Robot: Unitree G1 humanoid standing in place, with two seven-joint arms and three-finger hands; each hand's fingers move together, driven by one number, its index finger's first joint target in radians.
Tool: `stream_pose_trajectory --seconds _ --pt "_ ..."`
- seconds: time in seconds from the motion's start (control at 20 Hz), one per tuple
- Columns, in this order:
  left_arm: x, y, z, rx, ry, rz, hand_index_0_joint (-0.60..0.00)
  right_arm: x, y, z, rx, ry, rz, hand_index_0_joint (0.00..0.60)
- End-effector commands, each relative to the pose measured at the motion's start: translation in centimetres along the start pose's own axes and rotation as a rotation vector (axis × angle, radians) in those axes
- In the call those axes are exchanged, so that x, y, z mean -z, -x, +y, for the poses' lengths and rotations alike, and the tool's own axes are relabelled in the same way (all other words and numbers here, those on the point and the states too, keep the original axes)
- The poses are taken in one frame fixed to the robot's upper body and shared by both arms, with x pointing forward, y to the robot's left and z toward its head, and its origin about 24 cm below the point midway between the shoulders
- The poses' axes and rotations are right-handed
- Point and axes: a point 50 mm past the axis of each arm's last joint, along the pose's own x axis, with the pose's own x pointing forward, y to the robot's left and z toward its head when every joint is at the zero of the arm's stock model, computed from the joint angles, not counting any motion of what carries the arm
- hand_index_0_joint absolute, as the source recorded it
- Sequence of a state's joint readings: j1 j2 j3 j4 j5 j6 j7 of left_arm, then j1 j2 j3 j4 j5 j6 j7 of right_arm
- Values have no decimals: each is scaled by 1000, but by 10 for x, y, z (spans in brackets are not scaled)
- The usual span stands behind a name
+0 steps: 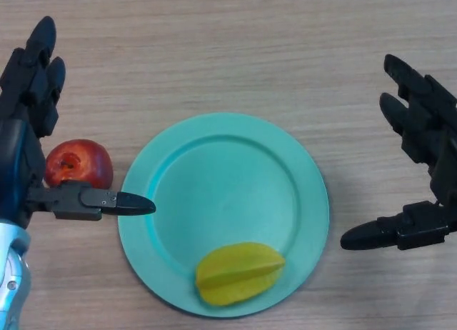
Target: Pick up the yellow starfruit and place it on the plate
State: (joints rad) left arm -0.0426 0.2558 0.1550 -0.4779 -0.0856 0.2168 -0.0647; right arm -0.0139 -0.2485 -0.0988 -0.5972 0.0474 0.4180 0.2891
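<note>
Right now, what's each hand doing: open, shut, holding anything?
Left hand: open, holding nothing, beside the red apple.
Right hand: open, holding nothing; starfruit lies on the plate.

The one head view looks steeply down, close over the table [228, 44], with the plate [228, 141] between the left hand [28, 130] and right hand [421, 151].
</note>
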Motion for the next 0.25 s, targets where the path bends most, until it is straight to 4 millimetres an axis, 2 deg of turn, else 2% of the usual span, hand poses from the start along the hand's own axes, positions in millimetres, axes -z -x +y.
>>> stream_pose_trajectory --seconds 0.05,0.25 --pt "-29 -2 4 -10 -76 -205 0 -34 5 -13 44 57 -237 0" --pt "-27 -2 3 -2 -77 -200 0 -33 4 -12 36 52 -233 0"
